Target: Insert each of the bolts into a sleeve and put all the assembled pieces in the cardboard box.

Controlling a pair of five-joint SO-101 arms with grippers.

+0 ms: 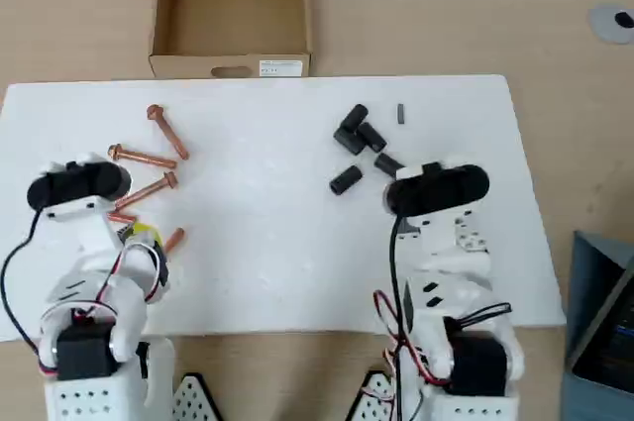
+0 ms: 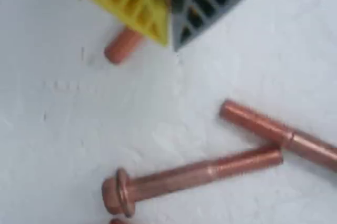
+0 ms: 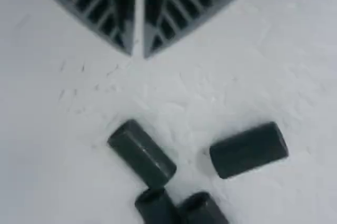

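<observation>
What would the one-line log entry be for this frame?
left tool shut, above bolts | right tool shut, above sleeves | none assembled | cardboard box without pieces

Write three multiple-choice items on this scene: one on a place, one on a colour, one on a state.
1. Where do the black cylindrical sleeves lie?
A) on the bare tabletop
B) on the white mat
C) on the floor

2. The left end effector has fingers that are:
A) both yellow
B) one yellow, one dark grey
C) both white

3. The brown cardboard box is:
A) empty
B) holding assembled pieces
C) lidded

Answers:
1 B, the right wrist view shows them lying on the mat.
2 B, the left wrist view shows both colours.
3 A, its bare floor shows from above.
</observation>
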